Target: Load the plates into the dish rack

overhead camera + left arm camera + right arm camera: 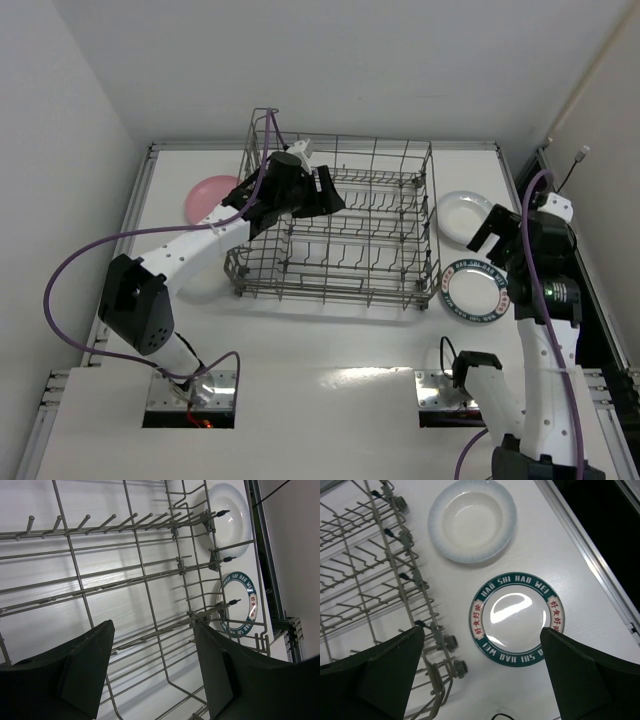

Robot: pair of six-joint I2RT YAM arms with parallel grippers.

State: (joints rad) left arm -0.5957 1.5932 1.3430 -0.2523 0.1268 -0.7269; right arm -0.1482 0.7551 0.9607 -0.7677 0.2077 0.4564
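- My right gripper (pixel 482 632), fingers spread and empty, hung over the teal-rimmed plate (pixel 516 619), which lay flat on the table near its right edge.
- A white plate (pixel 472 520) lay just beyond it, beside the dish rack (pixel 365 565).
- My left gripper (pixel 152 630), jaws apart and grasping nothing, hovered above the rack's middle.
- A pink plate (pixel 205 197) lay on the table left of the rack.

The left arm (pixel 190 248) partly hides the pink plate (pixel 205 196).
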